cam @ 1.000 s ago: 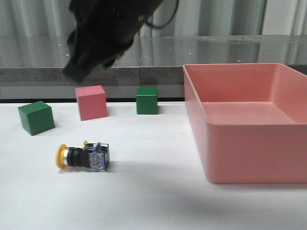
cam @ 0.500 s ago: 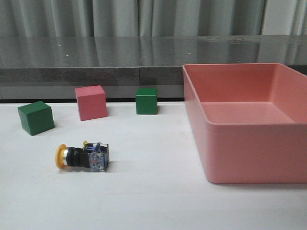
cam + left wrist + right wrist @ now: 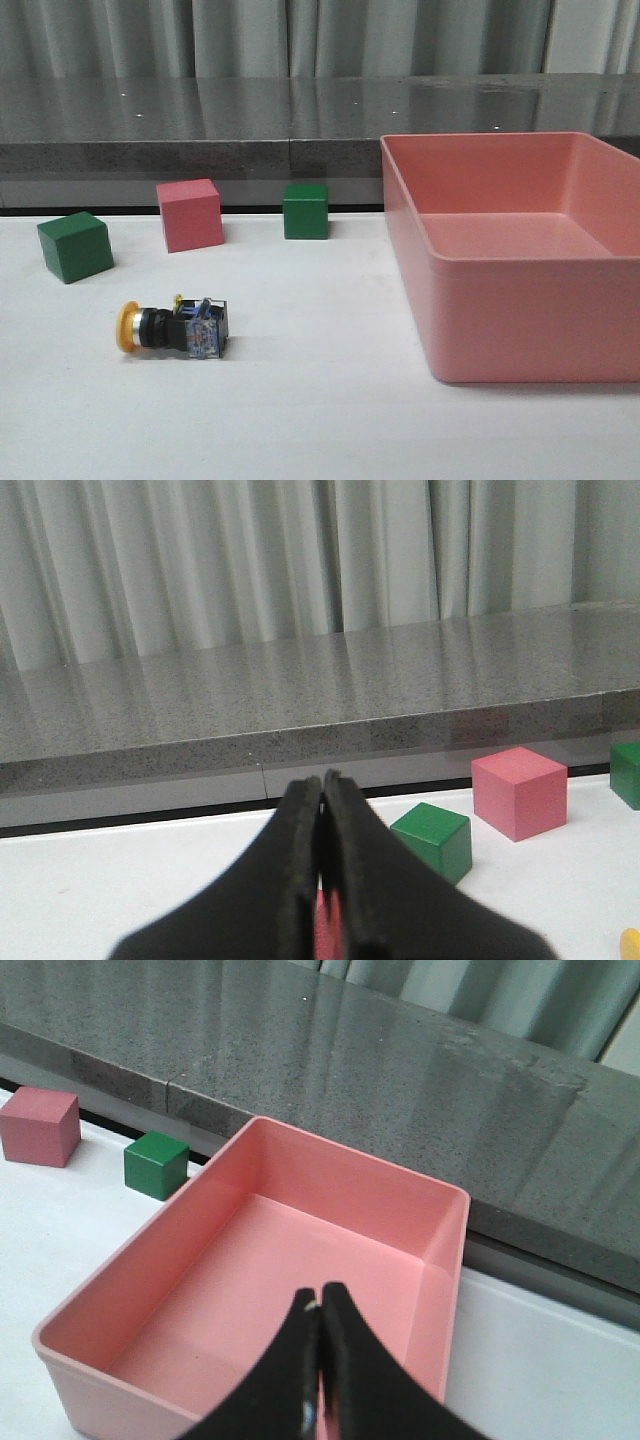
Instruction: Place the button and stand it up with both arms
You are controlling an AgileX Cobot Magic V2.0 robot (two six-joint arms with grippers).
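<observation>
The button lies on its side on the white table, yellow cap to the left, black body in the middle, bluish-clear base to the right. Only a yellow sliver of it shows in the left wrist view. Neither arm is in the front view. My left gripper is shut and empty, raised over the table's left side, short of a green cube. My right gripper is shut and empty, above the pink bin.
A large pink bin fills the right of the table. A green cube, a pink cube and a second green cube stand in a row behind the button. A grey ledge and curtains lie beyond.
Earlier a dark arm filled the upper left of the front view; it has moved out of that view. The button and cubes have not moved.
</observation>
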